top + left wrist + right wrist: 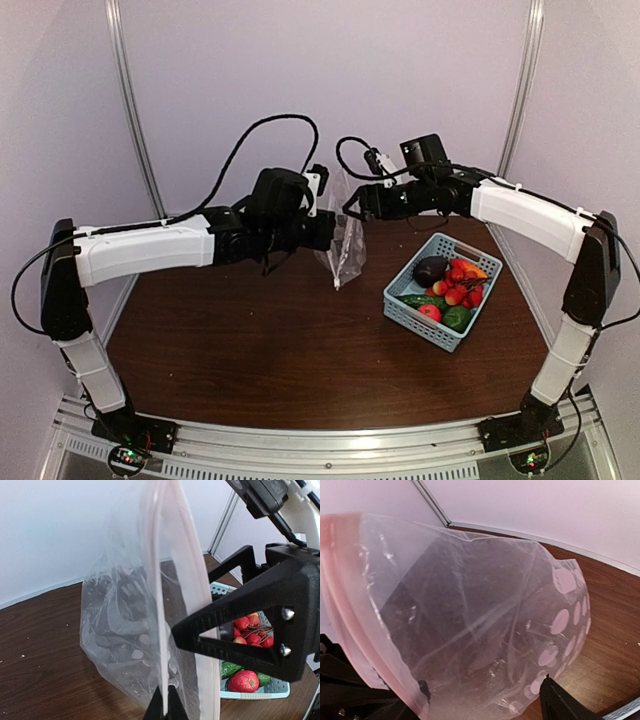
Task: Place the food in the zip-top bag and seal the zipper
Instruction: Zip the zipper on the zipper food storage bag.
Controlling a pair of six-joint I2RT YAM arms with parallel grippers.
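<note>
- The light-blue basket stands on the bench on the right arm's side, and serves as the landmark here.
- All the food lies in the basket:
  - the dark eggplant is at its far end
  - the cluster of small red fruits is in the middle
  - the orange-red piece is beside the cluster at the far right rim
  - the cucumber lies along the left wall
  - the red tomato and the green lump are at the near end
- The zip-top bag hangs in the air to the left of the basket, slightly farther back. Its lower corner is close above the bench, and I cannot tell whether it touches.
- No food is visible inside the bag.
- The zipper, a pinkish-white strip, runs top to bottom down the bag's edge in the left wrist view.
- The left claw reaches in from the side away from the basket. Its two fingers are pinched together on the zipper edge.
- The right claw comes in from the basket's side, above and behind it.
  - Its fingers are spread well apart.
  - The tip of the nearer finger touches the strip.
  - The other finger sits behind the bag's far edge.
  - Whether this claw actually grips any plastic, I cannot tell.
</note>
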